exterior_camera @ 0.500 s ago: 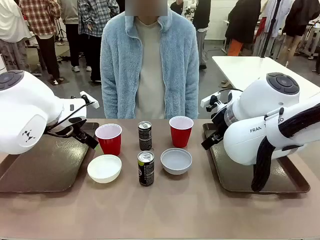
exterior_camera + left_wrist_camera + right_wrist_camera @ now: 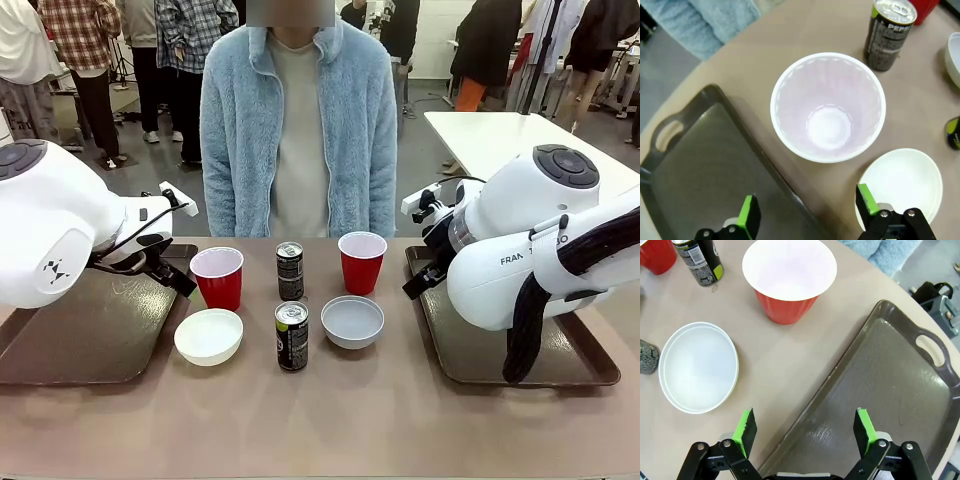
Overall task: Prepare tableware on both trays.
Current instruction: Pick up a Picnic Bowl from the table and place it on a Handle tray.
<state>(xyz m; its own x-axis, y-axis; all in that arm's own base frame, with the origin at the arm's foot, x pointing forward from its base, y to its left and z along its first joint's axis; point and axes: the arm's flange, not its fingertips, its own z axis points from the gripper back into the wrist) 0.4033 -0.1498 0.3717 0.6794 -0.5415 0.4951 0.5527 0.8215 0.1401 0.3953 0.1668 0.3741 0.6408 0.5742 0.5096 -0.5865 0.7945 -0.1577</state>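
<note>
Two red cups [image 2: 218,277] [image 2: 361,262], two dark cans [image 2: 290,270] [image 2: 292,336], a white bowl [image 2: 209,336] and a pale grey bowl [image 2: 352,321] stand on the tabletop between the two brown trays [image 2: 70,340] [image 2: 480,355]. My left gripper [image 2: 807,210] is open above the left tray's rim [image 2: 705,165], just short of the left cup [image 2: 828,107], with the white bowl [image 2: 900,185] beside it. My right gripper [image 2: 805,427] is open over the right tray's edge [image 2: 880,390], a little short of the right cup [image 2: 789,277] and the grey bowl [image 2: 697,367].
A person in a pale blue fleece [image 2: 297,130] stands at the far side of the table, hands out of sight. Both trays are bare. The tan tabletop [image 2: 320,430] in front of the bowls is free. A white table [image 2: 500,135] stands behind on the right.
</note>
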